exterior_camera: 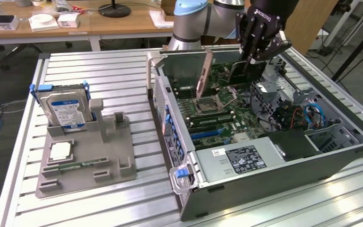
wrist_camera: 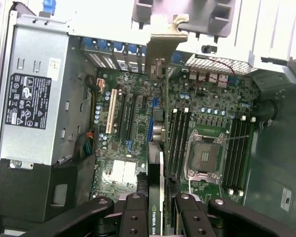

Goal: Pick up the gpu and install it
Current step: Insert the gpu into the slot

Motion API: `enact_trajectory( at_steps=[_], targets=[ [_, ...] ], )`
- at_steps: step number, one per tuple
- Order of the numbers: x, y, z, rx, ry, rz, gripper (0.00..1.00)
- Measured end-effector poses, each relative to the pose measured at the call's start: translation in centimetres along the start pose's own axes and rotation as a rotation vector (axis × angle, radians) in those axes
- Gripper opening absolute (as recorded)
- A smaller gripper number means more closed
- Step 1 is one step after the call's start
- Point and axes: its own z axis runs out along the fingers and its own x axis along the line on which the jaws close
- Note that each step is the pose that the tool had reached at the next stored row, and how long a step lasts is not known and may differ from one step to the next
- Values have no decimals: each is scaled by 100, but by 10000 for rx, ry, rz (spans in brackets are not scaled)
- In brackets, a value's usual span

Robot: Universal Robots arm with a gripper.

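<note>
- While hanging edge-down as the gripped gpu (exterior_camera: pixel 239 74) in the clenched tool (exterior_camera: pixel 252 59), above the motherboard (exterior_camera: pixel 218 74) toward 12 o'clock of the open case (exterior_camera: pixel 168 118) in the exterior view: not yet seated in any slot, so open to trouble in the lowering.
- Cannot tell from the wrist view which slot lies directly beneath the card's edge; if pressed down off-line, would likely jam the connector onto bare board or small parts beside the white slot (wrist_camera: pixel 108 116).
- Gripped by the fingers (wrist_camera: pixel 134 217) along a thin edge only; against a stiff slot, could pivot in the grasp and seat at one end alone.
- Near the case's rear wall at the metal end bracket (wrist_camera: pixel 164 42): may catch there instead of sliding into its opening, and so end up tilted.
- At about 7 o'clock from the card in the exterior view, the processor socket (exterior_camera: pixel 207 105): if let slip, would probably land on it or on the memory slots (exterior_camera: pixel 210 120) alongside.
- At about 4 o'clock from the tool, blue cables (exterior_camera: pixel 314 116) and a metal cage (exterior_camera: pixel 268 88): likely to snag on a wide sideways correction.
- Little to fear from the hard drive (exterior_camera: pixel 68 111) and the memory stick (exterior_camera: pixel 74 166), lodged in the grey fixture (exterior_camera: pixel 109 158) on the worktop (exterior_camera: pixel 106 66) at 9 o'clock, well apart from the case.
</note>
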Motion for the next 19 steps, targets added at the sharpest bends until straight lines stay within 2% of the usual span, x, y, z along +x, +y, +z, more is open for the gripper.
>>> enact_trajectory(
  at_steps=[19],
  targets=[
    [-17,-4,41,11,5,0,26]
  ],
)
